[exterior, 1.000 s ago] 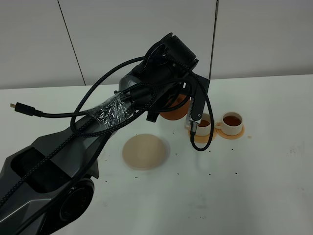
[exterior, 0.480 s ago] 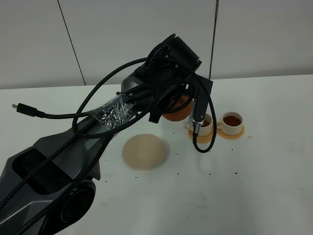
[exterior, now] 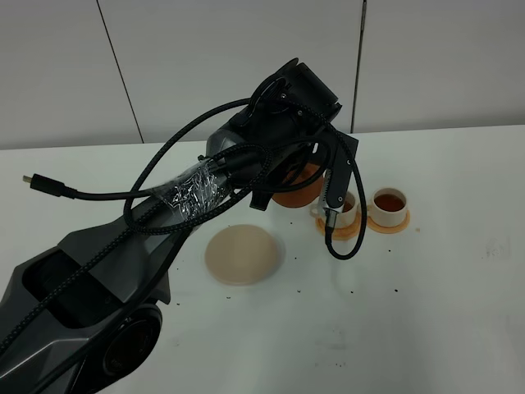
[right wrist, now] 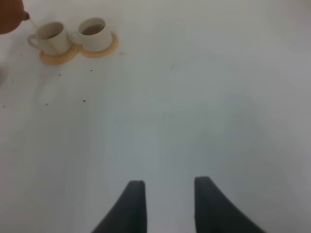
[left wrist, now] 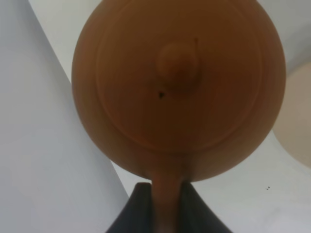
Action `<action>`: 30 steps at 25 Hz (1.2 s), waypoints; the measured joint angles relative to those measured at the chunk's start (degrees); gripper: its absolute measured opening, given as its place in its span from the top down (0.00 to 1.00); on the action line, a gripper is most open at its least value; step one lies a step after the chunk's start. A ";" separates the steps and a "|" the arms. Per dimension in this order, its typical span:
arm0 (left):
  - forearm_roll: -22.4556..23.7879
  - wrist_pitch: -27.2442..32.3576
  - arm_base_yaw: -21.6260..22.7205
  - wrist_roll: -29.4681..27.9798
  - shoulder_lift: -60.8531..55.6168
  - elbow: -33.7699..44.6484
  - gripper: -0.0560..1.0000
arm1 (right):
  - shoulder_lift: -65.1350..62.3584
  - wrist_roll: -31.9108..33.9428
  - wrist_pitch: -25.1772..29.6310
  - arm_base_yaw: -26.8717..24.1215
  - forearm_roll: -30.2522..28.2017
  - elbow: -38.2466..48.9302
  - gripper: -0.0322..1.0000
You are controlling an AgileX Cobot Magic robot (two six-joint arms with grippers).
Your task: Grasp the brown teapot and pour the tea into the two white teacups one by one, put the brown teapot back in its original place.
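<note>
Left arm [exterior: 189, 193] edged right, hiding most of brown teapot [exterior: 299, 189]; left fingers [left wrist: 138, 213] pinch handle [left wrist: 167, 204]; right fingers [right wrist: 133, 206] parted.

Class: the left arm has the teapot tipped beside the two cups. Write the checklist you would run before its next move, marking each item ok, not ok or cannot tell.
1. Left claw closed on the brown teapot: ok.
2. Spout above the cup nearer the teapot: ok.
3. That cup filled enough to stop pouring: cannot tell.
4. Other cup holds tea: ok.
5. Beige disc bare for the teapot's return: ok.
6. Right claw empty and well away from the cups: ok.
</note>
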 joint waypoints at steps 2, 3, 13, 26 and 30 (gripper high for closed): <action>0.00 0.06 0.00 -0.17 0.00 0.00 0.79 | 0.00 0.00 0.00 0.00 0.00 0.00 0.74; 0.00 0.06 0.00 -0.23 0.00 0.00 0.79 | 0.00 0.00 0.00 0.00 0.00 0.00 0.74; 0.52 0.06 0.00 -1.76 0.00 0.00 0.79 | 0.00 0.00 0.00 0.00 0.00 0.00 0.74; 1.29 0.01 0.00 -3.80 0.00 0.00 0.79 | 0.00 0.00 0.00 0.00 0.00 0.00 0.74; 1.29 0.01 0.00 -3.94 0.00 0.00 0.79 | 0.00 0.00 0.00 0.00 0.00 0.00 0.74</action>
